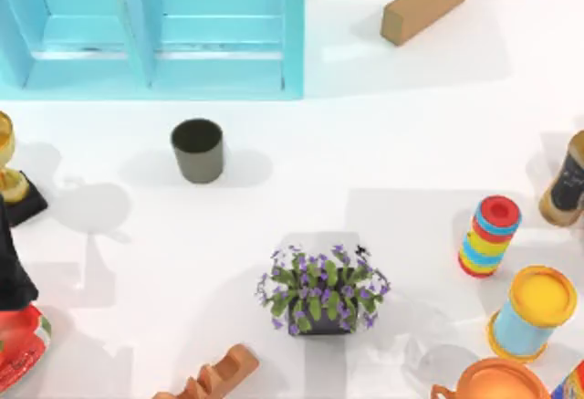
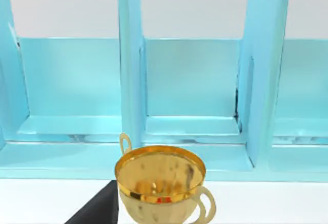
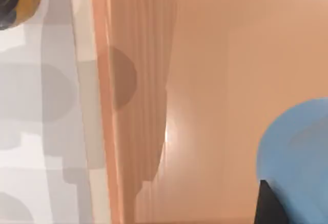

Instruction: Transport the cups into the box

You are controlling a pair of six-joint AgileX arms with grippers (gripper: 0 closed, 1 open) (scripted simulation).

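At the tabletop's left edge, a dark shape that looks like the left arm (image 1: 9, 262) sits low. Grip state of either arm: cannot tell.

- Just past it on the left edge: gold trophy cup (image 1: 5, 152), shiny metal with loop handles, on a black base. The left wrist view looks over it toward the box.
- Olive-grey cup (image 1: 197, 150): upright, long axis vertical, mouth up. It is plain and matte with no handle, tapers toward the base, and has a dark inside. It stands left of the tabletop's centre, near the box's front wall but apart from it.
- Box (image 1: 292, 29): far-left corner of the tabletop. Light cyan with smooth flat panels, upright walls and a middle divider, and much bigger than the cup.
- Tan block (image 1: 426, 2): far edge, right of the box, lying at an angle.
- Potted plant with purple flowers (image 1: 319, 294): near the middle of the near edge.
- Striped stack (image 1: 490, 235) and yellow-lidded can (image 1: 534, 312): toward the near-right corner.
- Right wrist view: smooth peach surface (image 3: 215, 80) close up, with a blue rounded shape (image 3: 297, 152) I can't identify.
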